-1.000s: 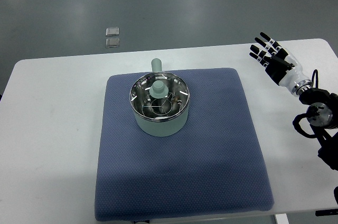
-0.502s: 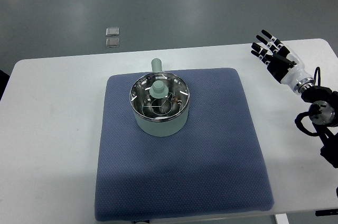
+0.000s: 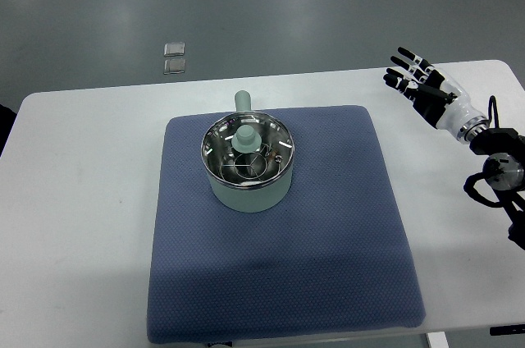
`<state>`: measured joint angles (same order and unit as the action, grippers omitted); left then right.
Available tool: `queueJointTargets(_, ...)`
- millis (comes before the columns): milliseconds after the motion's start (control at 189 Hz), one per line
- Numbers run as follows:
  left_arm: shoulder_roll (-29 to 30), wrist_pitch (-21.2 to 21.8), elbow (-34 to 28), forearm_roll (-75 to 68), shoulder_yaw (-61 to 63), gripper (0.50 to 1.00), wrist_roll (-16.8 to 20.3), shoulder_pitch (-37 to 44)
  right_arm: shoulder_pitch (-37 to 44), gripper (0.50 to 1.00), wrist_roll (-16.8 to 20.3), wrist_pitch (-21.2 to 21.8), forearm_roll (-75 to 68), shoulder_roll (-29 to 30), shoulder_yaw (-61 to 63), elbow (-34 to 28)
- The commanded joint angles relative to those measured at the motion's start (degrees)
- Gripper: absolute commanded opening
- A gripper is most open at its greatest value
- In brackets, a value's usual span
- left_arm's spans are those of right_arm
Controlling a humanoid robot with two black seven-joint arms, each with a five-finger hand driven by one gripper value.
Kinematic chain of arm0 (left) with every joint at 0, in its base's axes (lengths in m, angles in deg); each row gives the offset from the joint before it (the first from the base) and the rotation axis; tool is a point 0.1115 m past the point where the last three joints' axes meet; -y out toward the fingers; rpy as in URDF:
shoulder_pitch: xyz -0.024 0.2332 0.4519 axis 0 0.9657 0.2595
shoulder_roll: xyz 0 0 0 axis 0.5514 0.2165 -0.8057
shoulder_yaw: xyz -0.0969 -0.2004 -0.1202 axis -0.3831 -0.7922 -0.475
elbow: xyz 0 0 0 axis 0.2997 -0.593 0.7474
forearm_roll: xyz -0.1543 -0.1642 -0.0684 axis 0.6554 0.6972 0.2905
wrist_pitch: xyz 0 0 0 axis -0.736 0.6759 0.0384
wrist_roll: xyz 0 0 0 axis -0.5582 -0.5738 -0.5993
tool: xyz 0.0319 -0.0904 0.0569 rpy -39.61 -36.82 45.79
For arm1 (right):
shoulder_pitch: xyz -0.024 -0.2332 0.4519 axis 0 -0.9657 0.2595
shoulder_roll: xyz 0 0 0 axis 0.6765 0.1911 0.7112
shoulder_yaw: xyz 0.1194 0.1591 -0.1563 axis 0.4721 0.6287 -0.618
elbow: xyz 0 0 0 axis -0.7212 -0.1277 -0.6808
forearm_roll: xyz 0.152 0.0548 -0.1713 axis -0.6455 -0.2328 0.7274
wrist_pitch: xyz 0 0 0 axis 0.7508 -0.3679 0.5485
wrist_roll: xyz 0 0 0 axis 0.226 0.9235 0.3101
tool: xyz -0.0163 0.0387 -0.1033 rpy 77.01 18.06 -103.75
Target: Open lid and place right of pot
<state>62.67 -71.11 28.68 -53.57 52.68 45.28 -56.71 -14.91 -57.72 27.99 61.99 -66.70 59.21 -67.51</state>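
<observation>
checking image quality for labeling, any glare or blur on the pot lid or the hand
Top view: the glass lid shows bright reflections but its knob stays sharp; the right hand is crisp with no motion blur; the pot casts only a soft shadow on the blue mat.

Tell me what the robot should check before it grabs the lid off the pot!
1. Lid sitting on the pot: ok, it is on, with its knob sticking up.
2. Right hand empty and ready: ok, the fingers are spread and hold nothing.
3. Hand close to the knob: not ok, it is far off over the table's right back corner.
4. Nothing in the way between hand and pot: ok, only bare blue mat.
5. Free spot right of the pot for the lid: ok, the mat there is bare.
6. Left hand out of the way: ok, it is not in the picture.
</observation>
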Motion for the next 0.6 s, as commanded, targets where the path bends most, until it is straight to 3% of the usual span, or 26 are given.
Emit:
queueJointTargets(0, 0.0, 0.01, 0.0, 0.0, 0.0, 1.0, -0.01, 0.0, 1.67, 0.926, -2.11, 0.0, 0.13, -2.32, -4.31, -1.14)
queueJointTargets(254, 0.0, 0.01, 0.0, 0.0, 0.0, 1.0, -0.01, 0.0, 12.92, 0.917, -8.08, -0.18, 0.3, -12.34, -27.59, -9.93)
queueJointTargets(307, 0.0, 0.01, 0.0, 0.0, 0.0, 1.0, -0.01, 0.0, 12.92, 0.917, -8.08, -0.18, 0.3, -12.34, -27.6, -9.93)
queueJointTargets(323, 0.0, 0.01, 0.0, 0.0, 0.0, 1.0, 0.07, 0.0, 17.49, 0.917, -8.44, -0.27, 0.83, -14.01, -33.91, -11.25)
queueJointTargets(375, 0.0, 0.01, 0.0, 0.0, 0.0, 1.0, 0.07, 0.0, 17.49, 0.917, -8.44, -0.27, 0.83, -14.01, -33.93, -11.25)
queueJointTargets(381, 0.0, 0.01, 0.0, 0.0, 0.0, 1.0, -0.01, 0.0, 21.5, 0.917, -8.52, -0.27, 1.61, -14.88, -38.8, -12.12)
queueJointTargets(434, 0.0, 0.01, 0.0, 0.0, 0.0, 1.0, -0.01, 0.0, 25.83, 0.917, -8.61, -0.27, 2.85, -15.24, -43.76, -13.01)
queueJointTargets(592, 0.0, 0.01, 0.0, 0.0, 0.0, 1.0, -0.01, 0.0, 34.9, 0.917, -8.79, -1.15, 7.24, -15.24, -54.49, -15.21)
